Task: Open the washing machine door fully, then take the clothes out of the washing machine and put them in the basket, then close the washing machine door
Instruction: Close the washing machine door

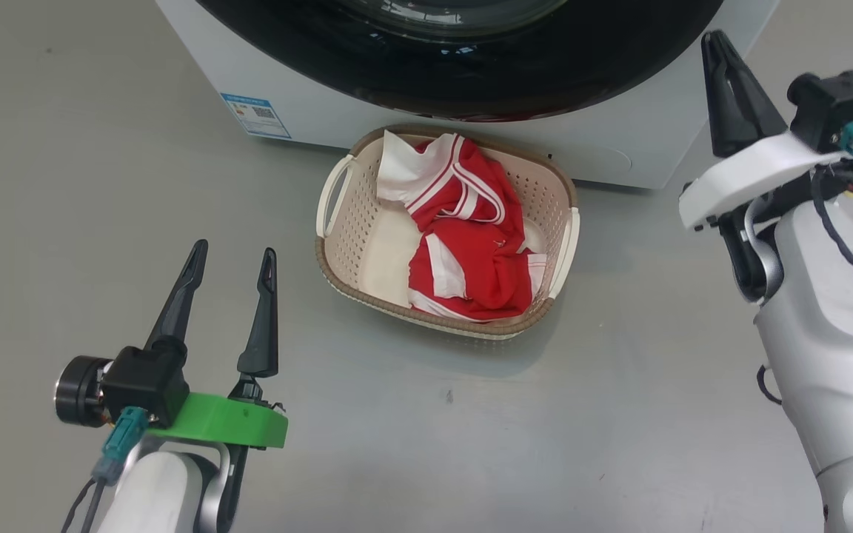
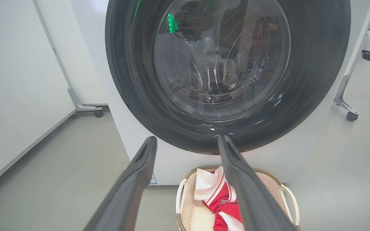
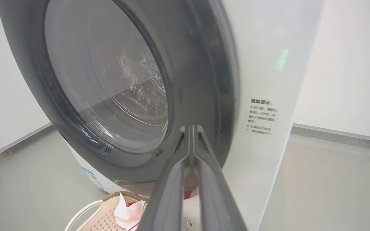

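The washing machine door (image 1: pixel 582 66) is sitting flush; the clothes (image 1: pixel 474 252) are lying in the basket (image 1: pixel 338 259) on the floor beneath it.
An uncaught latch could be letting it swing open; the left gripper (image 1: pixel 235 249) is hanging wide-jawed, the right gripper (image 1: pixel 719 44) pinched together, both empty.

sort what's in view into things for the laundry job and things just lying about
For the job:
washing machine
washing machine door
clothes
basket

Just about:
white partition
wheeled stand foot
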You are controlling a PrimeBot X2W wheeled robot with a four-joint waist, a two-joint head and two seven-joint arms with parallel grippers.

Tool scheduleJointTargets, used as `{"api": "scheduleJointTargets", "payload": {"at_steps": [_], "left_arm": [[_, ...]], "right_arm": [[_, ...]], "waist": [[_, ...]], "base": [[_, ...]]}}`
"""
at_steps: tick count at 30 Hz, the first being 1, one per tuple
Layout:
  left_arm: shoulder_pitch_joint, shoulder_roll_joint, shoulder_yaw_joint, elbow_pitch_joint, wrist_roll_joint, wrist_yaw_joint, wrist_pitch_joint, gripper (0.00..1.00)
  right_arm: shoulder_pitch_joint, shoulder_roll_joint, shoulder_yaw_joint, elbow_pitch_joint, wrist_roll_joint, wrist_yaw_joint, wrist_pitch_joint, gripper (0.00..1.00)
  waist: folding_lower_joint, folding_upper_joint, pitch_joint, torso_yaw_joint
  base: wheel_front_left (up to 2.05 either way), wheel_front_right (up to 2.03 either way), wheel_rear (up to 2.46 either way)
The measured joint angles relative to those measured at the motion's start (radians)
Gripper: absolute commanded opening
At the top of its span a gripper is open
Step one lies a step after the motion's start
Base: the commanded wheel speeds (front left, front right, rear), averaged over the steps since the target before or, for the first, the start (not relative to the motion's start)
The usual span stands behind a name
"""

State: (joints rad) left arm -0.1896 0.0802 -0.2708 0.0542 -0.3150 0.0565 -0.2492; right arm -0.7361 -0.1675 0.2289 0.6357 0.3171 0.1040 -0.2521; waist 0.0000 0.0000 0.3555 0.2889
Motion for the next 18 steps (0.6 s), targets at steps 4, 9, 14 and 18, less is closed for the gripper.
{"api": "scheduleJointTargets", "payload": {"at_steps": [4,9,14,18], "left_arm": [[0.009,0.013,0.007,0.01,0.0,0.0,0.0,1.0],[0.037,0.031,0.015,0.024,0.001,0.0,0.0,1.0],[0.063,0.041,0.015,0.036,0.001,0.0,0.0,1.0],[0.084,0.047,0.014,0.044,0.004,0.0,0.0,1.0]], "right_arm": [[0.079,0.013,-0.018,-0.027,0.01,-0.002,0.0,1.0],[0.159,0.039,-0.03,-0.091,0.017,-0.01,0.0,1.0],[0.247,0.062,-0.034,-0.122,0.021,-0.012,0.0,1.0],[0.329,0.075,-0.035,-0.156,0.028,-0.018,0.0,1.0]], "waist": [[0.0,0.0,-0.029,-0.027],[0.0,0.0,-0.066,-0.065],[0.0,0.0,-0.097,-0.098],[0.0,0.0,-0.132,-0.128]], "base": [[0.0,0.0,0.0],[0.0,0.0,0.0],[0.0,0.0,0.0],[0.0,0.0,0.0]]}}
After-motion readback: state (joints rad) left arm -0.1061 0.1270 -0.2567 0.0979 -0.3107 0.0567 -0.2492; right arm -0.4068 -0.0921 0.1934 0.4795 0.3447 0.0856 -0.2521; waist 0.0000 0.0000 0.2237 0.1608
